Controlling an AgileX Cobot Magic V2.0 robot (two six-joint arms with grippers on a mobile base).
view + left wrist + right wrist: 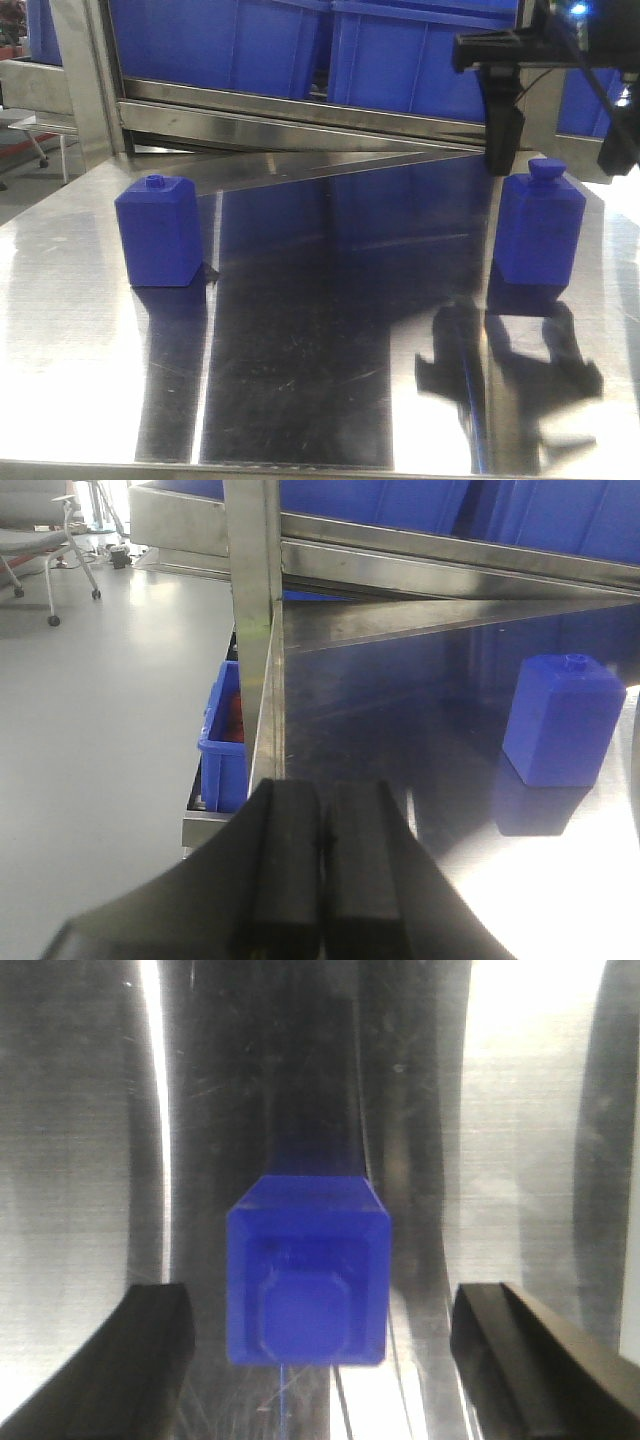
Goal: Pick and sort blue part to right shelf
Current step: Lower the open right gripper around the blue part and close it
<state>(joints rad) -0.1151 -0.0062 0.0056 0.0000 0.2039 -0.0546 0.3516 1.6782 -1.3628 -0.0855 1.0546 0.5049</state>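
1. Small matte blue bottle-shaped plastic part [540, 235] stands near the right edge of the shiny steel bench [330, 300].
2. Approach step: right gripper [320, 1305] hovers spread above it.
3. Next, it likely needs to descend and pinch the body.

Tabletop [320, 330]: bare steel, mirror-shiny, with fine scratches, brush lines and strong reflections. Blue part [540, 230] near the right edge: matt blue plastic, smooth, no gloss. Squat blue block [160, 235] near the left edge: same matt plastic. Right shelf [300, 108] frame: polished stainless metal, reflective. Its bins [230, 40]: blue plastic, slight sheen. Left gripper [322, 880] pads [285, 880]: black, dull, rubbery-looking, faintly grained. Right gripper [318, 1340] fingers [130, 1360]: black, matt. Floor [100, 730]: smooth grey, soft gloss.
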